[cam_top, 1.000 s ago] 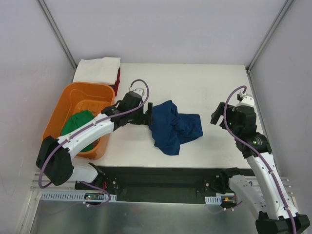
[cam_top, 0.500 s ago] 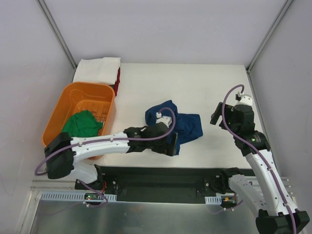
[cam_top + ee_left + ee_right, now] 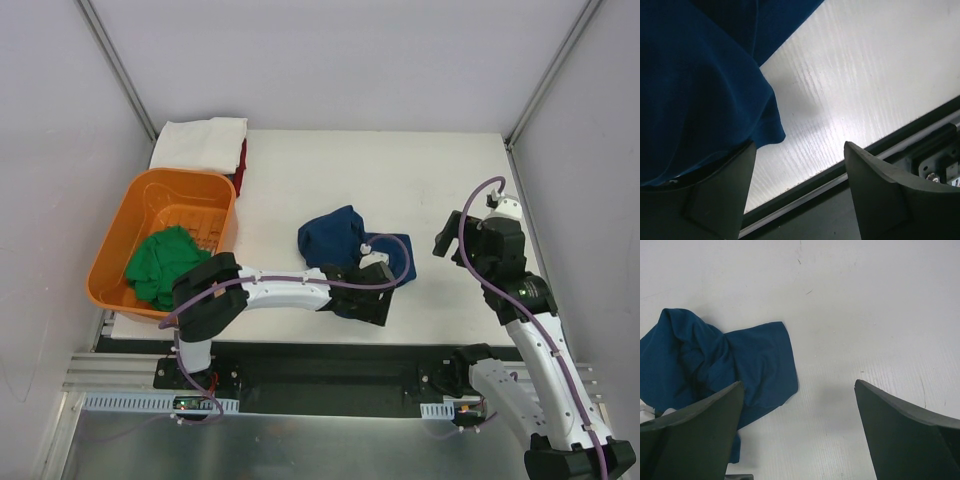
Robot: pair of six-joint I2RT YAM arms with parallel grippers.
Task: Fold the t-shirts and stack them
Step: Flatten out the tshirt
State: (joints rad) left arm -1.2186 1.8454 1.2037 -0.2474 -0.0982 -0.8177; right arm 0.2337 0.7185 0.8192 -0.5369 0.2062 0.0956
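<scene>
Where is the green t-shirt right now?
Top view: the green t-shirt lies bunched inside the orange tub at the left edge of the table, the white t-shirt just beyond it.

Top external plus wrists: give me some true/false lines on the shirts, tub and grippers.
1. The navy t-shirt lies crumpled on the table, unfolded. True.
2. The green t-shirt lies on the table beside the tub. False: it sits inside the orange tub.
3. The left gripper is open at the navy shirt's near edge. True.
4. The right gripper grips a navy sleeve. False: it is open over bare table, apart from the shirt.
5. The white t-shirt lies at the far left corner, with the red t-shirt peeking out at its right edge. True.
</scene>
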